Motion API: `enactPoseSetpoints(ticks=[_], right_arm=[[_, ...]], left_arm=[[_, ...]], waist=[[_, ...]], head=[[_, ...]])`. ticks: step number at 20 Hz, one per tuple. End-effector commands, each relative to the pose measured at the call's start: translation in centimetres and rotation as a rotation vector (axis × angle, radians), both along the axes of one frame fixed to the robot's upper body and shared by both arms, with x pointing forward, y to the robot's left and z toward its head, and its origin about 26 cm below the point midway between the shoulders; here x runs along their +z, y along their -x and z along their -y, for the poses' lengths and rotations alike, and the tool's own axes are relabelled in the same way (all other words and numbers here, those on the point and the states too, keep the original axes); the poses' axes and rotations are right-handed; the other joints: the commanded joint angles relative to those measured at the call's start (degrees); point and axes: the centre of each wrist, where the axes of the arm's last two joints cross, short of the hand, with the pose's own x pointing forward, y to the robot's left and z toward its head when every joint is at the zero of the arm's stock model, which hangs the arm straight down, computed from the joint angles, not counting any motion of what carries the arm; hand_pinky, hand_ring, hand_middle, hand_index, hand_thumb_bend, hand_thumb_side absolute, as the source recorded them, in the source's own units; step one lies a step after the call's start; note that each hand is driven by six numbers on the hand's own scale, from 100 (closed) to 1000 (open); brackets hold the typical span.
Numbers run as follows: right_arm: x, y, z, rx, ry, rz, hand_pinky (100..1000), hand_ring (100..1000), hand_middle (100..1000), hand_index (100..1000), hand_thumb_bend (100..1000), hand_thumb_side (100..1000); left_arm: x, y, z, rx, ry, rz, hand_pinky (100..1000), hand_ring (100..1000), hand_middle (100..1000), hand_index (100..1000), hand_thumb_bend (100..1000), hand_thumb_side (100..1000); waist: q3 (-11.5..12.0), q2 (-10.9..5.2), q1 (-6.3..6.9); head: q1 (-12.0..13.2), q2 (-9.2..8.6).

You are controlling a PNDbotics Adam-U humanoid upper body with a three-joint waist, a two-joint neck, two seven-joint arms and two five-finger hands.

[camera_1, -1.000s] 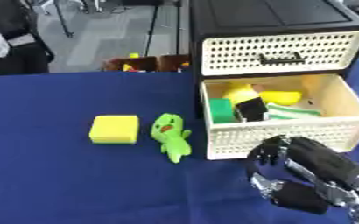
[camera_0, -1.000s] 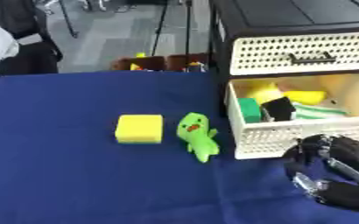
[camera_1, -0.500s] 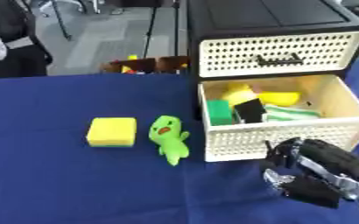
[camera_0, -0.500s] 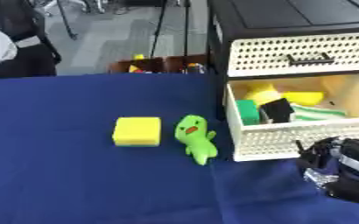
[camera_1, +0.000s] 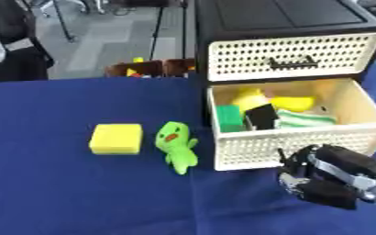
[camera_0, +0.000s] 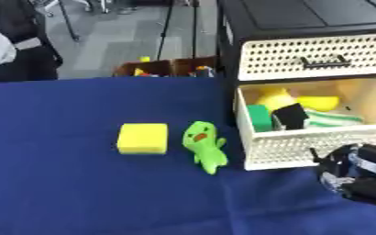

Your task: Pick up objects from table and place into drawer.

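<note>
Beside drawer (camera_1: pixel 295 137), right hand (camera_1: pixel 323 176) curled.

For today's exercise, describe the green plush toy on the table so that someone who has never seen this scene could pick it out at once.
Start at the cream drawer pulled open from the black cabinet on the blue table. Just left of its front, on the cloth, lies the green plush toy. Unlike the flat yellow sponge to its left, it is bright green with an orange beak.

A lab or studio: tripod legs (camera_0: pixel 167 27) on grey floor behind a blue-clothed table (camera_0: pixel 79 193).
</note>
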Motion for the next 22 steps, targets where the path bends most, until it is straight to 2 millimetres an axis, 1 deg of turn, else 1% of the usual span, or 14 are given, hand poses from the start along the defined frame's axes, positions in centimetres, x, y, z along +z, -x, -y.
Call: enactPoseSetpoints(ticks=[1,6,13,17,19,22], right_arm=[[1.6,0.1,-0.2,-0.005,0.017,0.001,452,689,705,788,100,1000],[2.2,-0.6,-0.2,-0.045,0.015,-0.047,498,741,761,801,100,1000],[2.7,-3.2,0.9,-0.100,0.013,-0.113,524,765,789,815,100,1000],[4.6,-4.3,1.2,-0.103,0.066,-0.181,533,776,800,818,100,1000],[4.9,-4.8,1.5,-0.113,0.080,-0.186,534,779,803,820,100,1000],[5.0,-5.7,2.0,-0.130,0.082,-0.190,538,784,809,822,100,1000]], left_arm=[[0.5,0.3,-0.3,0.012,0.003,0.022,531,684,703,887,504,877],[0.1,0.3,-0.3,0.015,0.024,0.008,530,684,701,885,504,879],[0.0,0.4,-0.4,0.015,0.032,0.007,532,685,701,885,503,879],[-0.2,0.4,-0.4,0.019,0.038,0.003,537,685,701,885,499,880],[-0.3,0.4,-0.4,0.019,0.040,0.002,540,686,702,885,493,882],[-0.4,0.4,-0.4,0.014,0.040,-0.001,543,687,703,887,487,883]], waist=[[-0.10,-0.77,-0.14],[0.16,-0.69,-0.16],[0.61,-0.59,0.07],[0.37,-0.51,0.18],[0.37,-0.48,0.23],[0.42,-0.40,0.28]], head=[[-0.20,-0.69],[-0.46,-1.02],[-0.90,-1.39],[-0.88,-1.53],[-0.98,-1.66],[-1.04,-1.95]])
